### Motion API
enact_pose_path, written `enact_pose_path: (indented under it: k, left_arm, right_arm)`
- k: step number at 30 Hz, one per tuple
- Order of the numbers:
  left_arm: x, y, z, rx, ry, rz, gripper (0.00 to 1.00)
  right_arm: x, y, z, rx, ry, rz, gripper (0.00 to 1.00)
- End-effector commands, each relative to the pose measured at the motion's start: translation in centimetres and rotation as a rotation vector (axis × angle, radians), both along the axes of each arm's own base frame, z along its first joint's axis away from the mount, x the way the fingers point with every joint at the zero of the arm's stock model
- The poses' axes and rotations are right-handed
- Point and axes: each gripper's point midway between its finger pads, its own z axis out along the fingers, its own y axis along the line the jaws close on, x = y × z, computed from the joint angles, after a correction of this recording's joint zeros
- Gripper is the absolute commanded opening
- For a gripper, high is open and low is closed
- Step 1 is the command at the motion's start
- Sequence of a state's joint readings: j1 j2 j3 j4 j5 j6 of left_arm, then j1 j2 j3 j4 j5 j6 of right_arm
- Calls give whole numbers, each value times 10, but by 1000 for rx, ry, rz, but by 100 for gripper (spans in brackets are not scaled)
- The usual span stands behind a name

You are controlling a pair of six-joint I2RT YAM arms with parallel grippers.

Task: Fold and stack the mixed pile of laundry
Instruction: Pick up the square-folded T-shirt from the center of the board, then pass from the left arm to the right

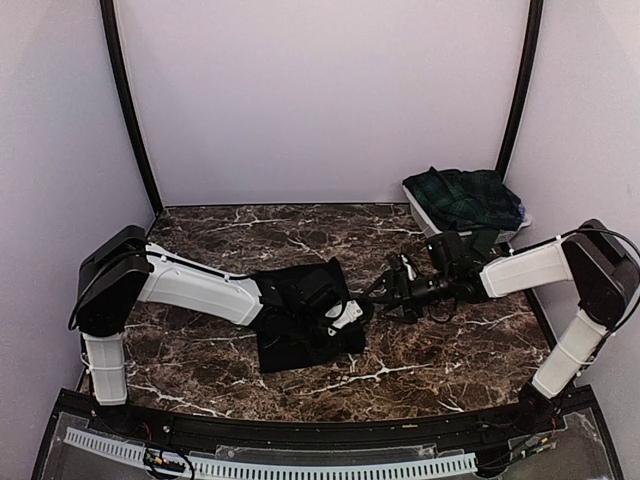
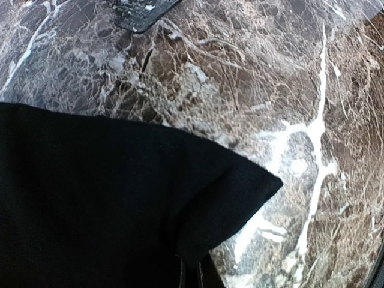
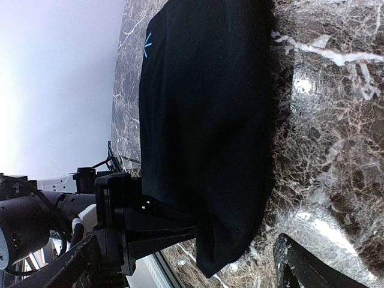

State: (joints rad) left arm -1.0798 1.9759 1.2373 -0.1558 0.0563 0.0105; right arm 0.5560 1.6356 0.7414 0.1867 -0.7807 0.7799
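Note:
A black cloth [image 1: 295, 320] with a small light-blue mark lies partly folded on the marble table [image 1: 220, 240], left of centre. My left gripper [image 1: 345, 315] is shut on its right edge. In the left wrist view the closed jaws [image 2: 195, 277] pinch a fold of the cloth [image 2: 90, 198] near a pointed corner. My right gripper [image 1: 385, 290] hovers open just right of the cloth, apart from it. In the right wrist view its fingers [image 3: 303, 264] spread wide with nothing between them, facing the cloth [image 3: 204, 120] and the left gripper [image 3: 135, 222]. A green-and-navy tartan skirt [image 1: 465, 195] lies heaped in the basket.
The white basket [image 1: 422, 218] stands at the back right corner against the wall. Black frame posts [image 1: 130, 110] rise at both back corners. A white slatted strip [image 1: 270, 466] runs along the near edge by the arm bases.

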Motion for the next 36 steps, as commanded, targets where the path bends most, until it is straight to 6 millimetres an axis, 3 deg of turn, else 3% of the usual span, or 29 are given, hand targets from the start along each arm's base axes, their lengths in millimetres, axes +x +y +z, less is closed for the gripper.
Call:
enact_pose_path:
  k: [1,4,6,15,27,36]
  left_arm:
    - [10,-4,37,-110,-31,32,0]
    - [10,-1,42,-119,-47,30,0]
    - [11,-2,46,-132,-57,30,0]
    - [16,-4,70,-194,-84,33,0]
    - [12,-5,76,-229,-82,17,0]
    - [8,-3,74,-223,-100,-22,0]
  right_arm:
    - [0,-8,2,-4,14,-40,97]
    - [10,-28,3,-20,11,-109,96]
    - [12,-30,3,-23,15,-118,96]
    - [-3,-8,-5,45,97,-64,96]
    - [-14,23,-22,99,212,-43,97]
    - [-15,45,-23,125,252,-17,95]
